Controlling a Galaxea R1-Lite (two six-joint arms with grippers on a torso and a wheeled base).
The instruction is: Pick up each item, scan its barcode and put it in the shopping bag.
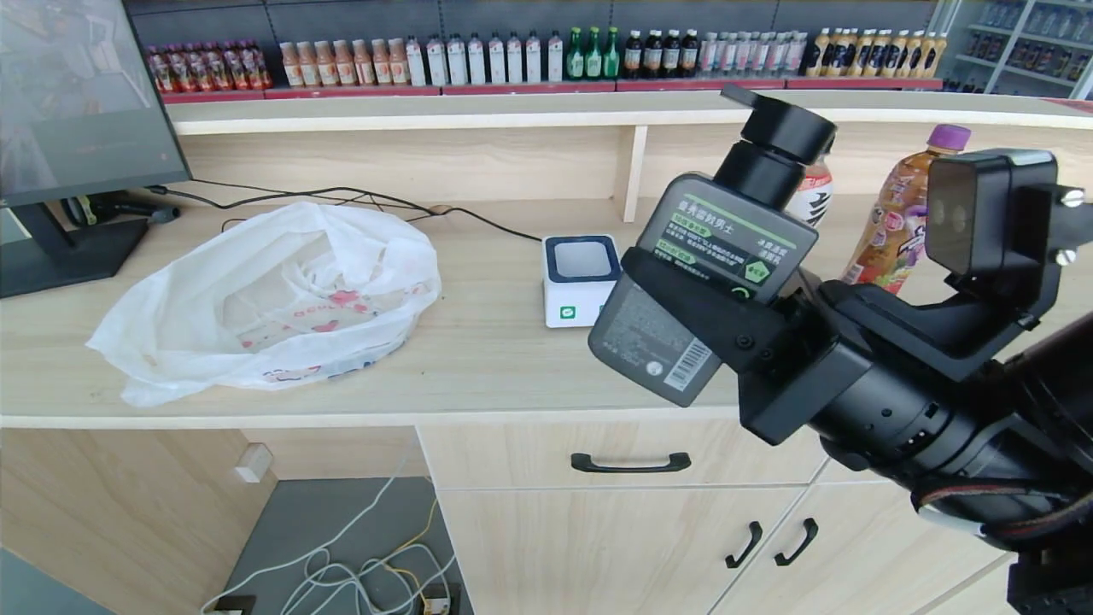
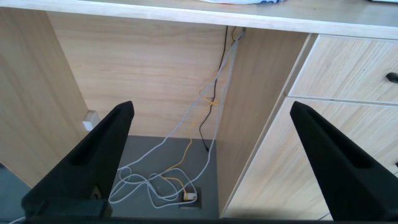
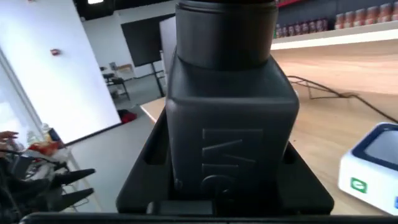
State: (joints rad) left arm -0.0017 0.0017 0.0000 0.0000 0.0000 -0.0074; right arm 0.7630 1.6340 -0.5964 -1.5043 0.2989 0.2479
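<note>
The left pincer (image 2: 211,107) is in front of the counter (image 1: 495,359), left of the scanner and higher than it. Its fingers are spread wide with nothing between them.

The white shopping bag (image 1: 384,256) lies on the counter to the left of the scanner, near it, with its mouth open to the top.

The scanner (image 1: 581,278) is a small white box. Its glass window looks up.

Just right of the scanner, up in the air, is the grey bottle (image 1: 726,231) with a black pump top. The right pincer (image 1: 692,299) is clamped around its middle and holds it tilted. The barcode (image 1: 687,363) is on the low end of the bottle, and it faces away from the scanner window.

So the step in hand looks like the scan. To do it well, I think the arm should roll the bottle until the barcode looks down at the glass, then bring it over the window, close but not bumping it. Keep a firm grip, because the bottle looks smooth and could slip. Move slowly.

Farther right of the scanner, at the back of the counter, a drink bottle (image 1: 897,213) with a purple cap waits.
</note>
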